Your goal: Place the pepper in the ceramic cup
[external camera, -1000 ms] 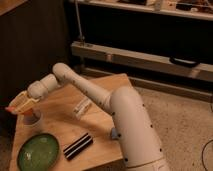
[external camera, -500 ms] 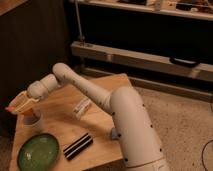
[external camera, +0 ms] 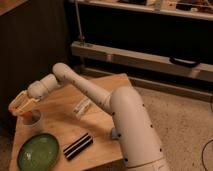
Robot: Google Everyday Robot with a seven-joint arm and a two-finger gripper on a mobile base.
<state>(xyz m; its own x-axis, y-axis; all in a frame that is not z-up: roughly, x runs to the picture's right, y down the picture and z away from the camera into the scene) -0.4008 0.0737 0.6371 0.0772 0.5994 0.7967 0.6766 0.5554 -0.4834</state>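
Observation:
The ceramic cup (external camera: 35,121) is a small pale cup standing near the left edge of the wooden table (external camera: 100,90). The pepper (external camera: 27,115) shows as an orange-red tip at the cup's mouth, right under my gripper. My gripper (external camera: 22,106) hangs directly over the cup's left rim, at the end of the white arm that reaches in from the right. I cannot tell whether the pepper is still held or rests in the cup; most of it is hidden by the gripper and the cup wall.
A green round plate (external camera: 38,152) lies in front of the cup. A black striped packet (external camera: 77,146) lies right of the plate. A white tube-shaped bottle (external camera: 81,106) lies mid-table. A metal rail and dark shelving stand behind the table.

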